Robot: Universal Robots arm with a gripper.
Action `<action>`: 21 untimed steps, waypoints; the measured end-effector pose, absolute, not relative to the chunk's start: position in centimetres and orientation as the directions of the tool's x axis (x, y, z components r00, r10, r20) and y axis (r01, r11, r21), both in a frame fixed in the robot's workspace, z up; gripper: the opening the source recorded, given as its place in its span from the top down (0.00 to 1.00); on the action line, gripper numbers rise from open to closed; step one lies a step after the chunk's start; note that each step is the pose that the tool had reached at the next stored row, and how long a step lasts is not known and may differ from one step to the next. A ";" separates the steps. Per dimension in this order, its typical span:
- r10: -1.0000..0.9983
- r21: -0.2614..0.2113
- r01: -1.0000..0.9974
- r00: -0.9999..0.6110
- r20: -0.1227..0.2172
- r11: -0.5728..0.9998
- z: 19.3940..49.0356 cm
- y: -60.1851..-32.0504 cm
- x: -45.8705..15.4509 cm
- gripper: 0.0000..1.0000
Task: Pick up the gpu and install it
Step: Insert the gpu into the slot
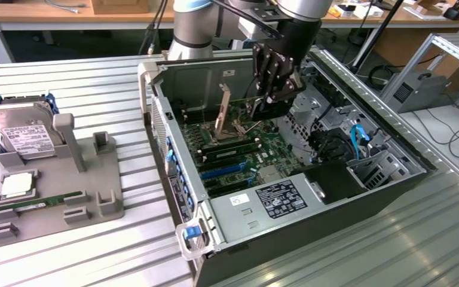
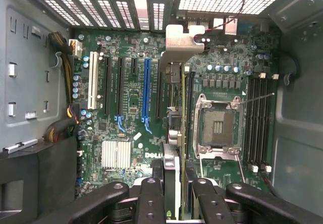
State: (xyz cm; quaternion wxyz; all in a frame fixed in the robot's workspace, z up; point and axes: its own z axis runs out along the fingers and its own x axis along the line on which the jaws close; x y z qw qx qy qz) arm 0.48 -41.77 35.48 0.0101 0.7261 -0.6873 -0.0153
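The gripper [image 2: 176, 199] is clamping the gpu [image 2: 174, 108] edge-on inside the computer case [image 1: 213, 233]. The card is hanging over the motherboard [image 2: 128, 128], apparently not yet seated.

Desk [image 1: 70, 78] carries the opened computer case [image 1: 293, 239] at the exterior view's right, with the holder [image 1: 54, 209] well apart at the exterior view's left. On the holder:
- hard drive [image 1: 26, 134] propped at the rear
- memory stick [image 1: 50, 201] lying nearer the front

In the case:
- motherboard [image 2: 126, 108] on the bottom wall
- gripper [image 1: 276, 98] above it
- gpu [image 2: 174, 118] edge-on between the gripper's fingers, lying between expansion slots [image 2: 147, 88] and processor socket [image 2: 217, 125]
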 end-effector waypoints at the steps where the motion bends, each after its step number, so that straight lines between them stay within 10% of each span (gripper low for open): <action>1: -0.998 0.036 -0.998 0.055 -0.008 -0.055 35.5 -41.8 0.5 0.73; 21: -0.998 0.036 -0.998 0.055 -0.008 -0.055 34.9 -41.8 0.5 0.73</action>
